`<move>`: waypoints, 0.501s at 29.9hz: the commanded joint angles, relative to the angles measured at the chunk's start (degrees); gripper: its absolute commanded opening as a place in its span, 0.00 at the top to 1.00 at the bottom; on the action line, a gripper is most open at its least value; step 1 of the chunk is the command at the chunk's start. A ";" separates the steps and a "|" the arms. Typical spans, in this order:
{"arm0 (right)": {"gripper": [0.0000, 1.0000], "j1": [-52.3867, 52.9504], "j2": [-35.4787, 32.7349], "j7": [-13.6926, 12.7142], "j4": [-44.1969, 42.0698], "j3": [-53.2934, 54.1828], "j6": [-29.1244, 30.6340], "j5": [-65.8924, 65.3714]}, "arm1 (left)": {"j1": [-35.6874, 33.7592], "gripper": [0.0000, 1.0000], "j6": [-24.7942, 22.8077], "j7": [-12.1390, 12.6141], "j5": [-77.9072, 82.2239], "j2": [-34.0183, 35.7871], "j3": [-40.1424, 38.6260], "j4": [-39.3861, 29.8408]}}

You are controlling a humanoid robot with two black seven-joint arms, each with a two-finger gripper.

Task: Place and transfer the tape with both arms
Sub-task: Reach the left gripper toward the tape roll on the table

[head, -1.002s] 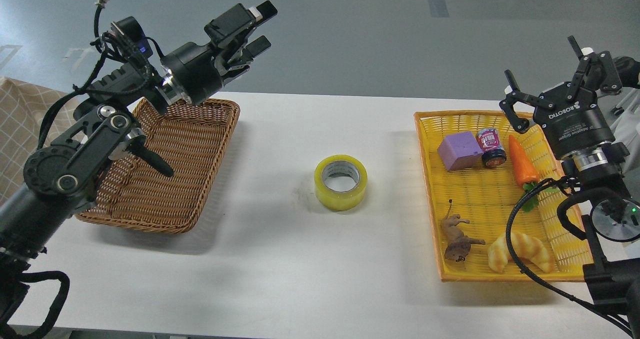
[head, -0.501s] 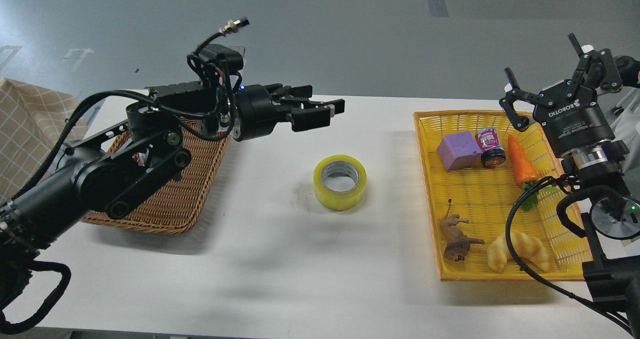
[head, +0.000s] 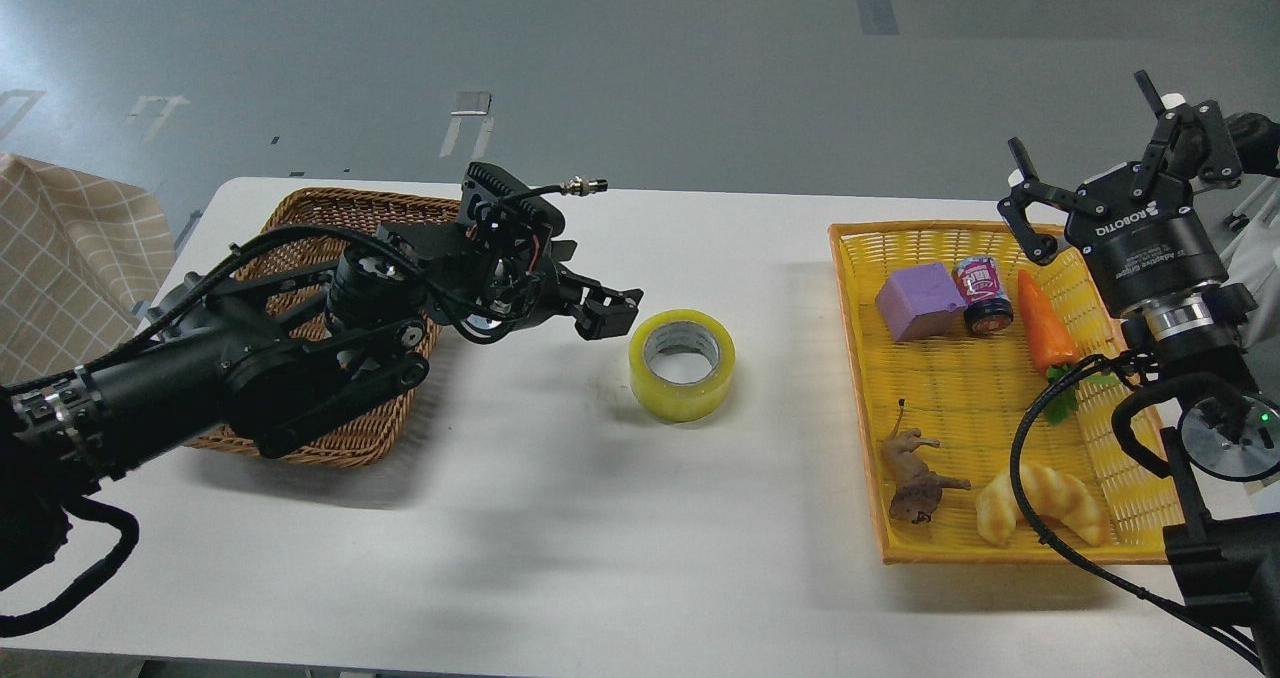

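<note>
On the white table (head: 560,518), near its middle, the tape (head: 682,363) is seen lying flat with its grey-white core facing upward, a thick roll of translucent yellow. It stands free on the bare surface, between the two baskets and touched by nothing.

From the left, the left arm is stretched low across the brown wicker basket (head: 300,428), and the left gripper (head: 603,313) is held just beside the roll, on its left, pointing toward it. No contact with the tape is seen. The fingers are viewed dark and nearly end-on, so whether they are spread or closed cannot be told.

At the right edge, the right gripper (head: 1110,188) is raised above the far corner of the yellow basket (head: 1000,554), well apart from the tape. Its two fingers are spread wide, with nothing held between them.

Inside the yellow basket, a purple block (head: 920,301), a small jar (head: 983,295) and an orange carrot toy (head: 1044,326) are lined up along the far part. Nearer the front, a brown animal figure (head: 915,478) and a croissant-shaped toy (head: 1040,503) are laid side by side. A black cable of the right arm is looped over the basket's near right corner.
</note>
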 commanded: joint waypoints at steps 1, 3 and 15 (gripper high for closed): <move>0.00 0.14 0.01 0.03 -0.16 0.00 0.00 0.00 | -0.13 0.02 -2.27 1.79 -0.52 -3.47 0.17 0.94; 0.00 0.14 -0.08 0.03 -0.16 0.00 0.00 0.00 | -0.22 0.02 -2.72 2.58 -1.22 -4.18 0.08 1.99; 0.00 -0.04 -0.08 0.03 -0.34 0.00 0.00 0.00 | -1.45 0.02 -4.12 5.57 -3.33 -11.65 0.34 10.61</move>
